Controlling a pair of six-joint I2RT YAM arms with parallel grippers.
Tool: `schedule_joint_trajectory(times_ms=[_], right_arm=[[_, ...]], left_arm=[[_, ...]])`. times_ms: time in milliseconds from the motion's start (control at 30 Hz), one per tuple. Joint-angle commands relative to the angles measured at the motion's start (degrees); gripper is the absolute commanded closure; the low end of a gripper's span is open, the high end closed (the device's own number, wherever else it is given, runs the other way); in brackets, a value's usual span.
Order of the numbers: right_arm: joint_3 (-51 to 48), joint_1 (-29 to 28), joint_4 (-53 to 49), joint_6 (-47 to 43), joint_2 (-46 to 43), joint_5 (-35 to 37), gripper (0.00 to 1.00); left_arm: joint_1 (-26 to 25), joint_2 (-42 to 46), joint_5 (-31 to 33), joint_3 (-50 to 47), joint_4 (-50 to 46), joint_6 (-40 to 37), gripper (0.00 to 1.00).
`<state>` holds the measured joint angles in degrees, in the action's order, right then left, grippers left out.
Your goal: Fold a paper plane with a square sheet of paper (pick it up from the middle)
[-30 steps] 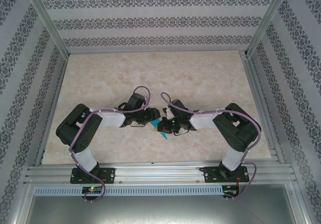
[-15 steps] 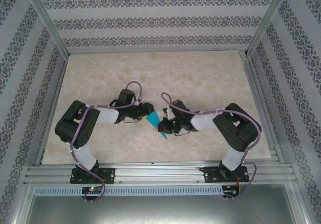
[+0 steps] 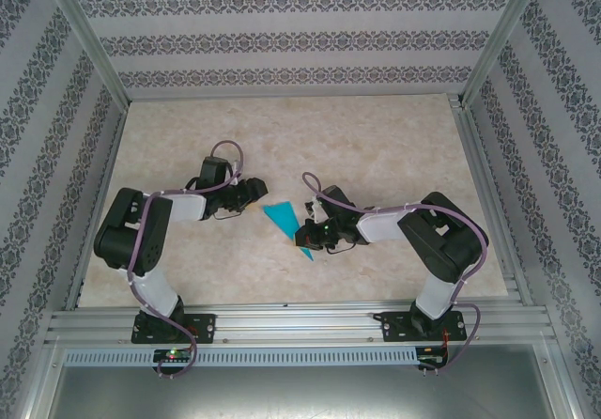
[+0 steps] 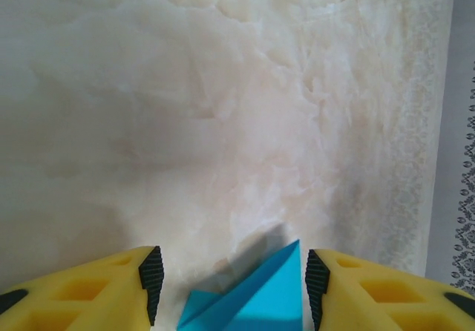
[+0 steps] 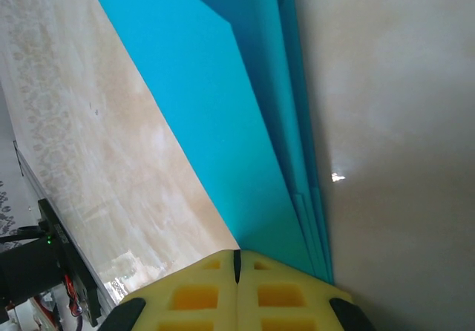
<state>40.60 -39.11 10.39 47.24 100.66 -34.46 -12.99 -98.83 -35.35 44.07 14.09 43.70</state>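
**Desk:** Where is the paper?

**Photographer:** The slim, turquoise-blue folded paper plane (image 3: pixel 285 220) lies flat on the pale marbled tabletop (image 3: pixel 376 137). It sits between the two arms, with its sharp tip pointing towards their bases.

**Desk:** And the left gripper (image 3: pixel 252 191)?

**Photographer:** It stands just beside the plane's wide end, clear of it, with its jaws parted and nothing in them. From the left wrist, the left gripper (image 4: pixel 234 283) shows its yellow fingers (image 4: pixel 89 290) well apart. A blue corner of the plane (image 4: pixel 252 301) is framed between them and touches neither.

**Desk:** The right gripper (image 3: pixel 307 232)?

**Photographer:** It is low over the plane's right edge, close to the tip. From the right wrist, the right gripper (image 5: pixel 237 257) has its yellow fingers (image 5: pixel 200 294) pressed together with no gap. The plane's layered edges (image 5: pixel 223 101) run in beneath one of those fingers. I cannot tell whether it pinches the paper or only rests on it
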Motion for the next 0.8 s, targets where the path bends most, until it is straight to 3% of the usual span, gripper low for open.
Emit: schedule_joint_trajectory(times_ms=[0, 133, 300, 600, 767], right_arm=[[-1.9, -0.1, -3.7, 2.8, 2.3, 2.6, 0.96], [-3.3, -1.5, 3.3, 9.7, 0.8, 4.8, 0.96], [-7.6, -3.1, 16.2, 15.7, -5.0, 7.8, 0.90], [-10.4, 1.9, -1.2, 6.4, -20.8, 18.1, 0.79], [-11.8, 4.2, -3.4, 4.9, -23.5, 19.7, 0.75]], left_arm=[[0.6, 5.9, 1.0, 1.5, -4.8, -1.8, 0.43], [-1.6, 11.2, 3.0, 0.7, -9.9, -1.2, 0.44], [-7.6, 15.7, 13.7, 3.5, -26.1, -2.0, 0.44], [-21.5, 11.2, 33.1, 15.2, -48.4, -1.2, 0.38], [-26.5, 7.2, 35.6, 20.0, -51.0, 1.2, 0.31]])
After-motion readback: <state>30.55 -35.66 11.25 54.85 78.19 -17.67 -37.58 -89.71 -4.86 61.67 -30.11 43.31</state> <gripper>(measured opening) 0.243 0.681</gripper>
